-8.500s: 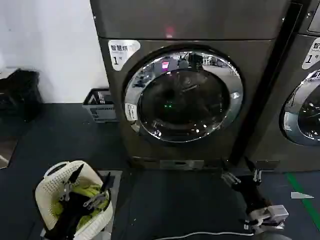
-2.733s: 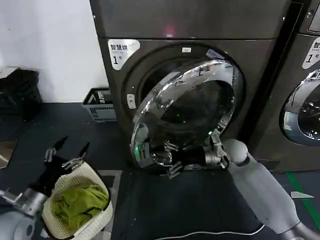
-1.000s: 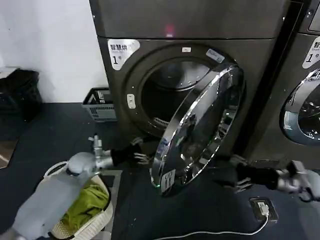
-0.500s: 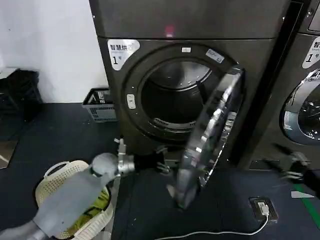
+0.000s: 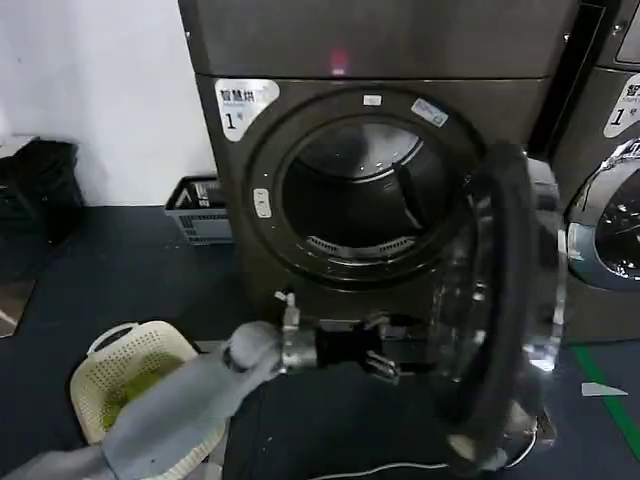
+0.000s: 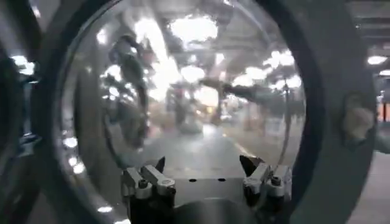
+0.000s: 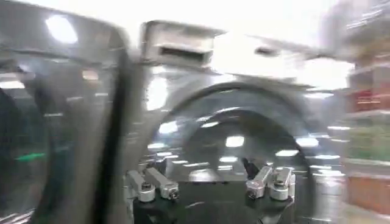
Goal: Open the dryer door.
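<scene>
now dryer door [image 5: 505, 310] swung wide, dark floor [image 5: 120, 270]

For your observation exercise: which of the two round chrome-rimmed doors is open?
The dryer door by the left pincer, swung out; the neighbouring machine's door stays shut.

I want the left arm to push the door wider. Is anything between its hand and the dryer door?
Nothing visible. The left hand, fingers spread, reaches straight toward the grey inner side of the dryer door, low by the drum opening. The basket sits off to the left, clear of that path.
</scene>
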You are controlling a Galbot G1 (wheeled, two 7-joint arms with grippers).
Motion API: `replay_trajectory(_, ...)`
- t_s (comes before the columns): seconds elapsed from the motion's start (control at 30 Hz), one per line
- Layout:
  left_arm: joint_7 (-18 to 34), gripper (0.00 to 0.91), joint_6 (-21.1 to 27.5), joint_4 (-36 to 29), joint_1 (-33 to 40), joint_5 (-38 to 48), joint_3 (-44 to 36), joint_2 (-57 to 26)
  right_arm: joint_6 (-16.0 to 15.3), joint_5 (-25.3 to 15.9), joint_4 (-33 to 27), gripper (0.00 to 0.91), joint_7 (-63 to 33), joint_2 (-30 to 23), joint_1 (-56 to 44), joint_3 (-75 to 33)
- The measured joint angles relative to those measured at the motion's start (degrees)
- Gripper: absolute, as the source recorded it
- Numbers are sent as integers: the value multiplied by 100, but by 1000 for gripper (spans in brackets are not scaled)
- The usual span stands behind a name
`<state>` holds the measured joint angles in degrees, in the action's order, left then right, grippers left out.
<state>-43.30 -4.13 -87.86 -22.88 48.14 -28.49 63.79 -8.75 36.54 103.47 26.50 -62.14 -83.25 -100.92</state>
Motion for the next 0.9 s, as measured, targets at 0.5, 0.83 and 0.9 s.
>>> replay_trajectory(0.5,1003,907,26,453,701,259,-883,945,-296,-637,485,907,-1736,-66,-668,-1483)
replay_trajectory(0.83,1363,907,-87,899,1111,436,-1428,1778,-146,-828,589,907,-1679,-93,-976,-2213)
replay_trajectory(0.9,1444,907,-112,999,1180,420,-1499,1907,-142,-825,626,907,-1665,-90,-1013,-2339)
